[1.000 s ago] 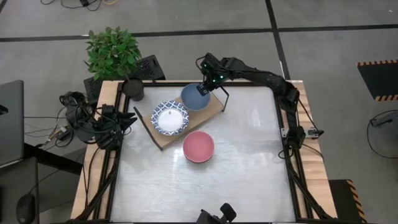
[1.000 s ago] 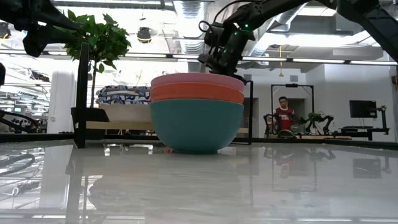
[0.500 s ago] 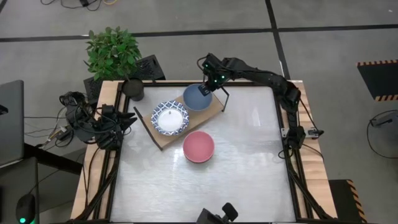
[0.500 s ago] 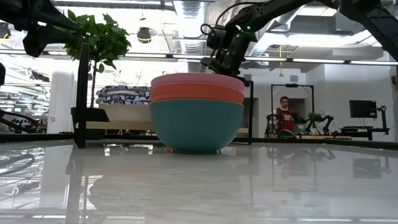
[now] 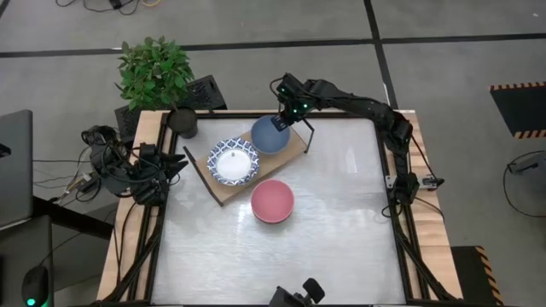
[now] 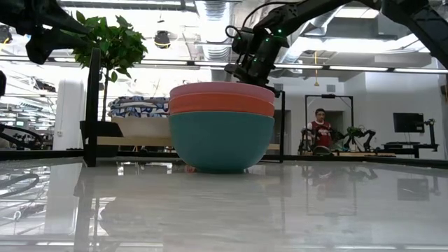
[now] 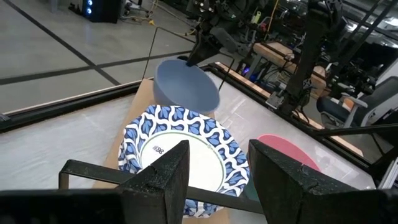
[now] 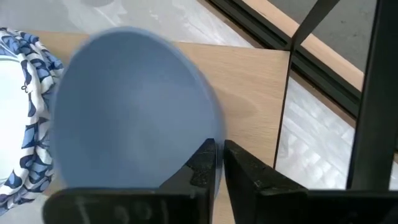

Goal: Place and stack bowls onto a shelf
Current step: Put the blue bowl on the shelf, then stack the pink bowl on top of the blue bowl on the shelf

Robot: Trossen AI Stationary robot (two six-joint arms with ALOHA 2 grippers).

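A plain blue bowl (image 5: 270, 135) is over the far right end of the light-wood shelf (image 5: 223, 190), tilted in the left wrist view (image 7: 186, 88). My right gripper (image 5: 287, 118) is starting to open at its rim. A stack of blue-patterned, white-centred bowls (image 5: 233, 162) sits on the shelf's middle. A pink bowl (image 5: 272, 201) tops a pink, red and teal stack (image 6: 222, 126) on the tabletop, near side of the shelf. My left gripper (image 7: 214, 180) is open and waits at the table's left edge (image 5: 162, 165). My right gripper is at the blue bowl's rim (image 8: 208, 134) on the side toward the table's far right corner. One finger (image 8: 200, 163) is inside the bowl and one (image 8: 245, 171) outside, coming from above. The bowl hangs tilted; whether its base touches the shelf I cannot tell.
A potted plant (image 5: 154, 72) and a black pot (image 5: 182, 122) stand at the table's far left corner. The shelf's black wire legs (image 6: 92, 105) rise beside the bowls. Bare tabletop (image 5: 341, 230) lies to the right and near side. A person (image 6: 320, 129) stands in the room behind.
My right gripper has started to open at the blue bowl's rim. The bowl has shifted along the shelf toward the shelf's right end.
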